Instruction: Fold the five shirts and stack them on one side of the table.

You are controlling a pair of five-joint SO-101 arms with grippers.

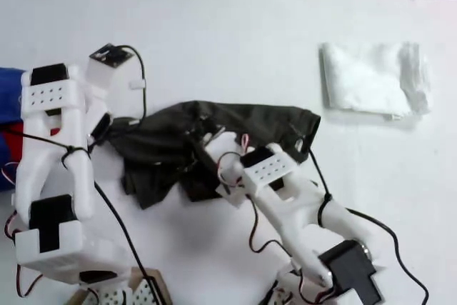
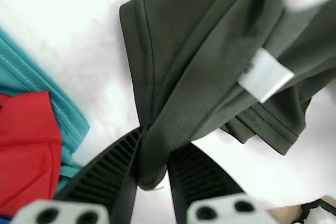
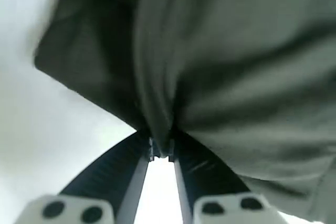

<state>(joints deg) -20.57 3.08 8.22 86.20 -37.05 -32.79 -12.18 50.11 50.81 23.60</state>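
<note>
A dark olive shirt (image 1: pixel 214 137) lies crumpled in the middle of the white table (image 1: pixel 235 33). My left gripper (image 1: pixel 107 130) is shut on the shirt's left edge; in the left wrist view the cloth (image 2: pixel 210 61) is bunched between the black fingers (image 2: pixel 113 169), with a white label (image 2: pixel 265 74) showing. My right gripper (image 1: pixel 207 141) is shut on a fold near the shirt's middle; in the right wrist view the fabric (image 3: pixel 236 77) hangs pinched in the gripper (image 3: pixel 160 148). A folded white shirt (image 1: pixel 375 76) rests at the far right.
Blue and red shirts (image 1: pixel 7 105) lie at the table's left edge under the left arm; the left wrist view shows them as teal cloth (image 2: pixel 37 90) and red cloth (image 2: pixel 26 145). Black cables (image 1: pixel 114 219) trail from both arms.
</note>
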